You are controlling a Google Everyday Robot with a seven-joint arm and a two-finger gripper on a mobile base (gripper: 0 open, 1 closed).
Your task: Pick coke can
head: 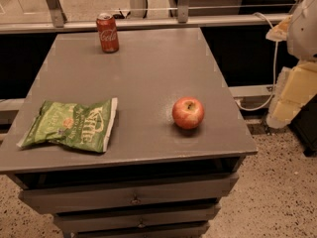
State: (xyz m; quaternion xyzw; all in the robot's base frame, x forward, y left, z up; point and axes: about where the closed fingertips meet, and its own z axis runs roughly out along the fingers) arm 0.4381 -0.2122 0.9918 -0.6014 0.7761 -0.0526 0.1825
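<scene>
The coke can (107,32) is a small red can with a white script logo and a silver top. It stands upright near the far left corner of the grey table (148,78). My gripper (291,99) shows as pale blocky parts at the right edge of the view, off the table's right side and well away from the can. It holds nothing that I can see.
A red apple (188,113) sits on the table's near right part. A green chip bag (72,124) lies flat at the near left. Drawers (133,197) are below the tabletop. A white cable (270,63) hangs beside the table's right side. A rail runs behind the table.
</scene>
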